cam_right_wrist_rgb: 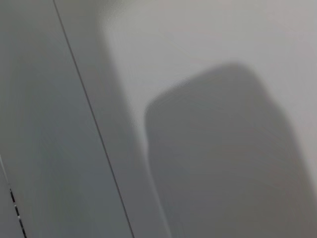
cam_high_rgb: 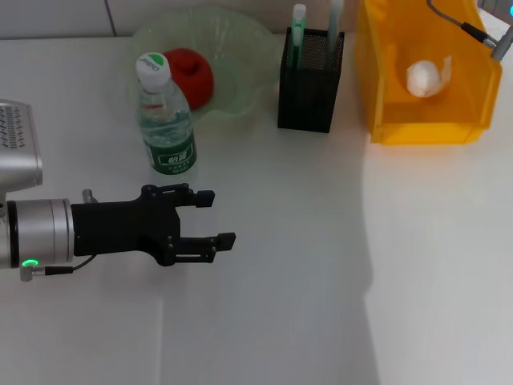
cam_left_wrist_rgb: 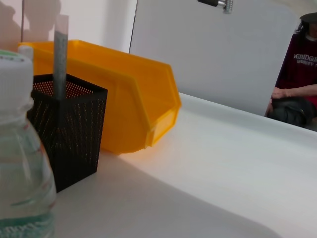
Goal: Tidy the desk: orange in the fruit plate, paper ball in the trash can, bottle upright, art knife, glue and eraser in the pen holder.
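The bottle (cam_high_rgb: pixel 166 116) stands upright, white cap on top, in front of the fruit plate (cam_high_rgb: pixel 240 48), and the orange (cam_high_rgb: pixel 192 74) lies in that plate. The black mesh pen holder (cam_high_rgb: pixel 311 80) holds the mint-green art knife (cam_high_rgb: pixel 298 28) and the grey glue (cam_high_rgb: pixel 335 16), both upright. In the yellow trash can (cam_high_rgb: pixel 385 88) lies the paper ball (cam_high_rgb: pixel 425 78). My left gripper (cam_high_rgb: pixel 218 218) hovers open and empty just in front of the bottle. Its wrist view shows the bottle (cam_left_wrist_rgb: pixel 20 163) close up, the pen holder (cam_left_wrist_rgb: pixel 69 129), the glue (cam_left_wrist_rgb: pixel 60 54) and the trash can (cam_left_wrist_rgb: pixel 124 94). The eraser is out of view.
A piece of my right arm (cam_high_rgb: pixel 498 38) reaches in at the far right above the trash can. A white board (cam_left_wrist_rgb: pixel 213 54) stands behind the table, and a seated person (cam_left_wrist_rgb: pixel 297 74) is beyond the table's far edge. The right wrist view shows only a grey surface.
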Robot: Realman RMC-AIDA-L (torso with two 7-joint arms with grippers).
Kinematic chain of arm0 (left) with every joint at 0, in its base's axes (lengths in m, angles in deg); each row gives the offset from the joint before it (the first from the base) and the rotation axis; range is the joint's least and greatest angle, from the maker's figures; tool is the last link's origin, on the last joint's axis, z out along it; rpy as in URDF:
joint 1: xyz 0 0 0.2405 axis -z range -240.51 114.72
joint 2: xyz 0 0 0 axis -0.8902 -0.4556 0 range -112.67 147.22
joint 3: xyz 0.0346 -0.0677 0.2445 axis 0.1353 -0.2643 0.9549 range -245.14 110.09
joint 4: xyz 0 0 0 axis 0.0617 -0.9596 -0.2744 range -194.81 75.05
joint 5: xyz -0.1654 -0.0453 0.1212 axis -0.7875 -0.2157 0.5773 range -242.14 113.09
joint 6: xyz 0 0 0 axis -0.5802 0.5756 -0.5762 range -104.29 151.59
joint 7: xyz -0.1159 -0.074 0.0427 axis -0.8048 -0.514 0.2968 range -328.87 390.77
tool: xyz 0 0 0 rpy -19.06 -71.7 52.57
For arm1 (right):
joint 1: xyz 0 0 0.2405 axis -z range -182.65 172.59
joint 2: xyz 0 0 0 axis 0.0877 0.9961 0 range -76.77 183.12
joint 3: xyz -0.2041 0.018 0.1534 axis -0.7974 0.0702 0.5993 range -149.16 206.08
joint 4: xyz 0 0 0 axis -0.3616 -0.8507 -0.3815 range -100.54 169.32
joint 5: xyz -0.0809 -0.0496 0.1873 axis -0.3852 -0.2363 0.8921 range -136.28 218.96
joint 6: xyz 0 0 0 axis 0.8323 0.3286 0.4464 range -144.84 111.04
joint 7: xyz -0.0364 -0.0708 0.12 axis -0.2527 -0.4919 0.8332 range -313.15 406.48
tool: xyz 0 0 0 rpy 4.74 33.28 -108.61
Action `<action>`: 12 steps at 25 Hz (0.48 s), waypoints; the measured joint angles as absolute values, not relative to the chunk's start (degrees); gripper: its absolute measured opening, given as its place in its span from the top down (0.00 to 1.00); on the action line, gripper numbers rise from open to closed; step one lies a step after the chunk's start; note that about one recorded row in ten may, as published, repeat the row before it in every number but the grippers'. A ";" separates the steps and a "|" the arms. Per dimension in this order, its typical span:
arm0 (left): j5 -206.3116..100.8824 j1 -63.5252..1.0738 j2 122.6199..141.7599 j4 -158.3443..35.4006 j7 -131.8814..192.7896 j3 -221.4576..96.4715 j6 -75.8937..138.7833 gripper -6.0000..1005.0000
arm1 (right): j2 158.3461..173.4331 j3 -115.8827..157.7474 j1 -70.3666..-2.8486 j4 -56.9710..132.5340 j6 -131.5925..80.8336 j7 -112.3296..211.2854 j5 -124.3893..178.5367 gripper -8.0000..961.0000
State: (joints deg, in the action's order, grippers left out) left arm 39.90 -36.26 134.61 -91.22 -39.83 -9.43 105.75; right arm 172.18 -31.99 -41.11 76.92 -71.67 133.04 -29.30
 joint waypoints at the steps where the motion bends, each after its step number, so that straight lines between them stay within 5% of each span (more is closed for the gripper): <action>1: 39.88 -36.26 134.61 -91.25 -39.83 -9.43 106.00 0.20 | 172.16 -31.99 -39.98 77.97 -72.93 133.26 -29.18 0.67; 6: 39.83 -36.52 134.59 -91.97 -40.13 -9.95 108.01 0.20 | 172.15 -31.89 -28.93 87.32 -85.05 134.43 -29.47 0.47; 12: 39.79 -37.09 133.57 -92.36 -40.35 -12.83 112.71 0.20 | 172.11 -25.37 -19.54 91.92 -105.03 134.15 -38.36 0.38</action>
State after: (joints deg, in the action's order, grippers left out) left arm 39.79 -37.09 133.57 -92.36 -40.35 -12.83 112.71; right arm 172.11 -25.37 -19.54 91.92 -105.03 134.15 -38.36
